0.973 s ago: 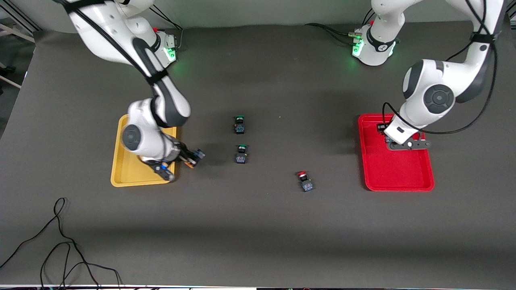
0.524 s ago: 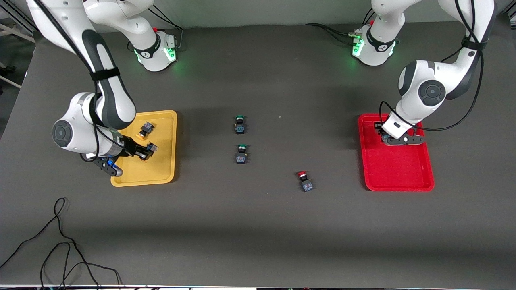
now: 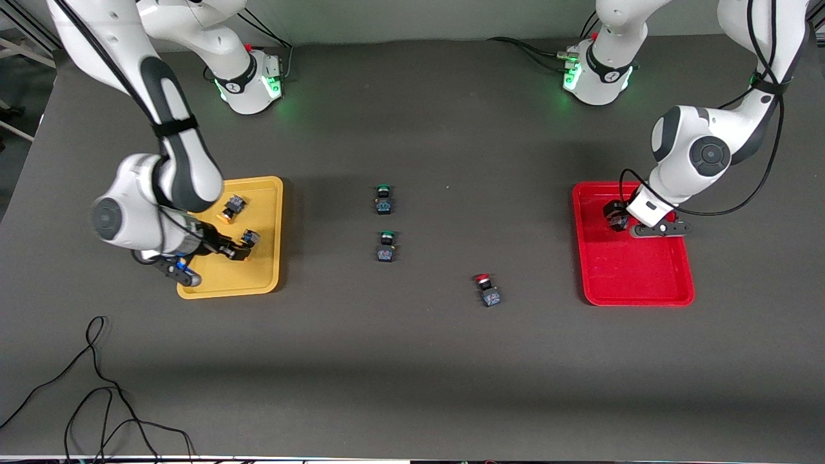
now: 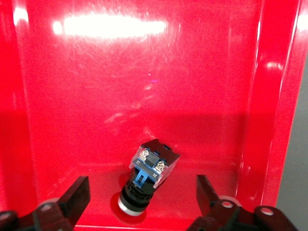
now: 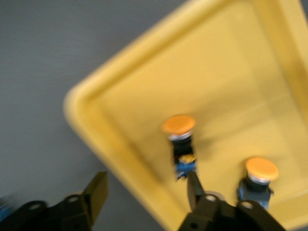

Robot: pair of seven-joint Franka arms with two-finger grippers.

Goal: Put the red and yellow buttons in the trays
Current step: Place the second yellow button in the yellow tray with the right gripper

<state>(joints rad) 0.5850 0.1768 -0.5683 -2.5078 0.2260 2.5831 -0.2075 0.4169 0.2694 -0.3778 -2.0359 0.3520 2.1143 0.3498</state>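
The yellow tray (image 3: pixel 267 274) holds two orange-yellow buttons, one (image 3: pixel 233 207) farther from the front camera and one (image 3: pixel 250 238) nearer. Both show in the right wrist view (image 5: pixel 180 144) (image 5: pixel 260 177). My right gripper (image 3: pixel 236 252) is open and empty, well above the yellow tray (image 5: pixel 96 125) beside the nearer button, straddling the rim (image 5: pixel 144 192). My left gripper (image 3: pixel 617 216) is open, low over the red tray (image 3: pixel 635 277). A red button (image 4: pixel 149 174) lies tipped, cap down, on the tray floor (image 4: pixel 144 86) between the open fingers (image 4: pixel 77 195). Another red button (image 3: pixel 487 290) stands on the table.
Two green-capped buttons (image 3: pixel 383 198) (image 3: pixel 385 247) stand mid-table, between the trays. A black cable (image 3: pixel 97 386) lies on the table toward the front camera at the right arm's end.
My right gripper carried a yellow button from beside the yellow tray into it and let go. My left arm shifted slightly over the red tray.
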